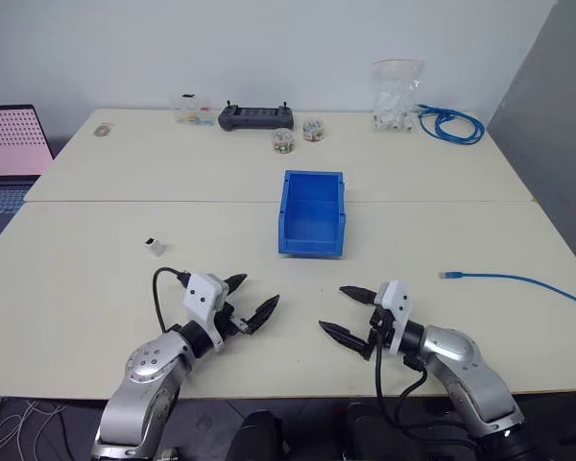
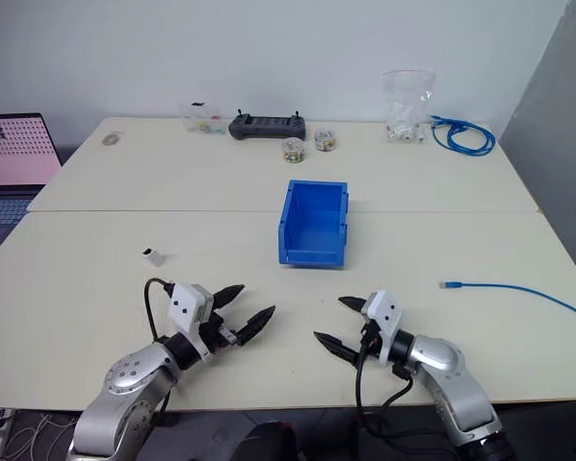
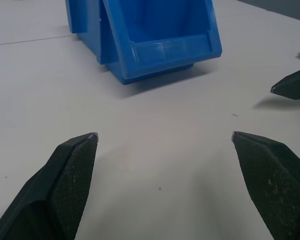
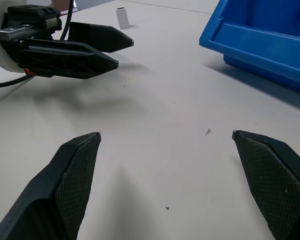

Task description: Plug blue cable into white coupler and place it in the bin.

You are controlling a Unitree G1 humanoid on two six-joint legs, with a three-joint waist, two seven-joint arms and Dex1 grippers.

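Both grippers gape empty above the table [image 1: 96, 317].
Left gripper [image 1: 251, 301], right gripper [image 1: 348, 313]; bin [image 1: 312, 213] at 12 o'clock, cable [image 1: 515, 279] at 3, coupler [image 1: 155, 247] at 10.

both arms reach forward low and bent inward, left gripper [image 1: 251, 299] and right gripper [image 1: 346, 312] angled toward each other with a gap between their tips, each with black fingers [image 3: 65, 175] spread wide and holding nothing, wrists roughly level, cables looping from both wrists.
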